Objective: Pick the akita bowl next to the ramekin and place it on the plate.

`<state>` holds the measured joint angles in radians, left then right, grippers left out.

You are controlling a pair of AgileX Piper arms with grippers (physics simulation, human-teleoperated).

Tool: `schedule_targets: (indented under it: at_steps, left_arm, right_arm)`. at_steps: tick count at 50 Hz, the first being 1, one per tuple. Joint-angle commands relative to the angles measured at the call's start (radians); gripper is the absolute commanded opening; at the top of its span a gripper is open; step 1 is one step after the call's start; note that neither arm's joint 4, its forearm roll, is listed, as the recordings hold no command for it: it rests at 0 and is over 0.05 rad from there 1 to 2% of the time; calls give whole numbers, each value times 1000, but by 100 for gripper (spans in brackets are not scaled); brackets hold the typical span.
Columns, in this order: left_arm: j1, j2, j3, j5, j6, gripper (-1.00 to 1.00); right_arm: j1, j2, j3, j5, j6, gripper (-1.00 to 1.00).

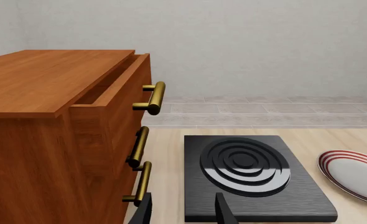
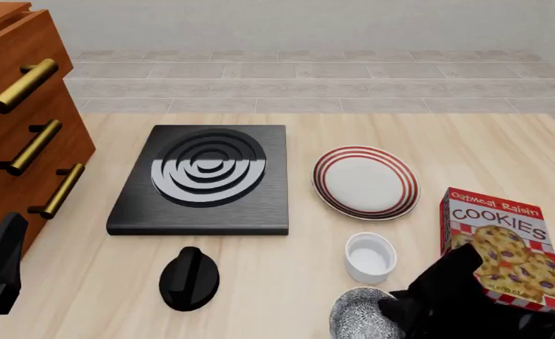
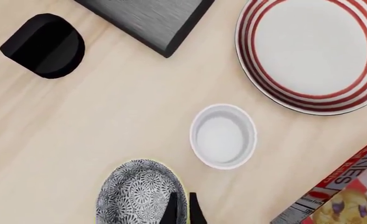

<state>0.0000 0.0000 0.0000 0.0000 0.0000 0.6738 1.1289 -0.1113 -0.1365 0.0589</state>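
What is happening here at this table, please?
The right gripper has its fingers closed on the rim of the akita bowl, which is near the table's front edge, beside the ramekin. The bowl is not yet on the plate, which is bare and lies beyond the ramekin. The left gripper is open and holds nothing, near the wooden drawers and the black stove. A cookie box stands on the right.
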Motion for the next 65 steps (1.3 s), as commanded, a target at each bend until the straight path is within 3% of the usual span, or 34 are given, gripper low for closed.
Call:
schedule_targets:
  at_steps: [1, 46, 65]
  left_arm:
    - [0, 0, 0, 0, 0, 100]
    - [0, 0, 0, 0, 0, 100]
    - [0, 0, 0, 0, 0, 100]
  right_arm:
    - [3, -81, -26, 85, 7, -100]
    - [58, -217, -129, 263, 25, -100]
    - [79, -279, -166, 299, 120, -100]
